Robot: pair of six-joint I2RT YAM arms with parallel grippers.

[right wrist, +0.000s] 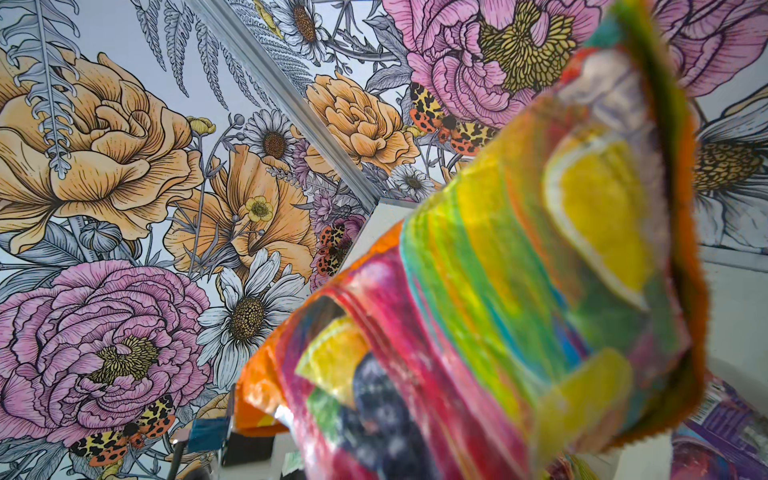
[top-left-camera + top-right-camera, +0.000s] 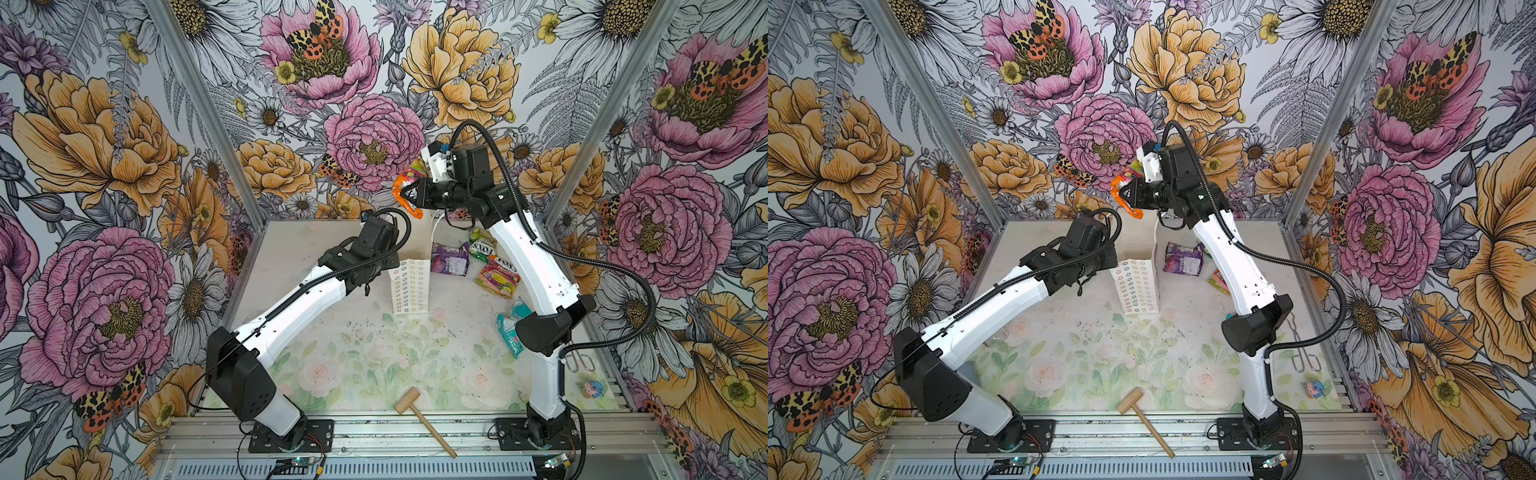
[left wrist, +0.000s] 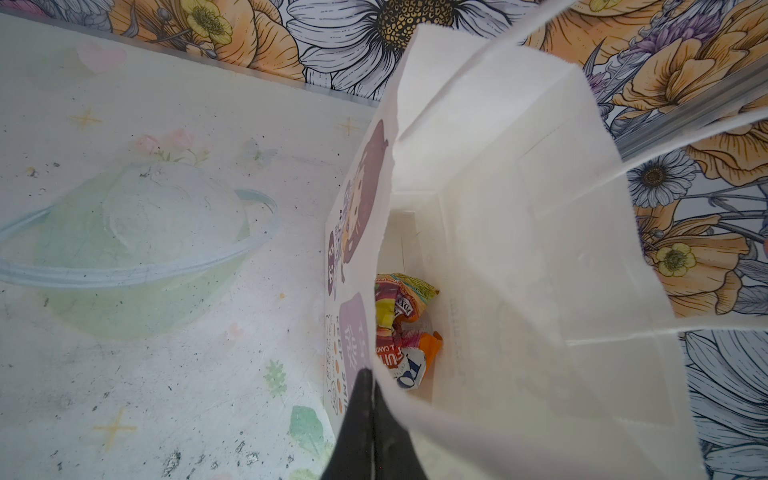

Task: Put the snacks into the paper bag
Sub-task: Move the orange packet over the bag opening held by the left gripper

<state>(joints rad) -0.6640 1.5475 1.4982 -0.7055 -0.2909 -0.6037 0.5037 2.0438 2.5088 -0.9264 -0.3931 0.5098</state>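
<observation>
The white paper bag stands upright mid-table, its flower-grid front showing in both top views. My left gripper is shut on the bag's near rim; in both top views the wrist hides the fingers. A crumpled orange snack lies at the bottom of the bag. High above the bag, my right gripper is shut on an orange, fruit-printed snack packet, also seen in a top view as the orange packet. On the table right of the bag lie a purple packet, a green one, a pink-red one and a teal one.
A wooden mallet lies near the front edge. Metal tongs and a small figurine sit at the front right. A ringed planet is printed on the table left of the bag. Flowered walls close in the back and both sides.
</observation>
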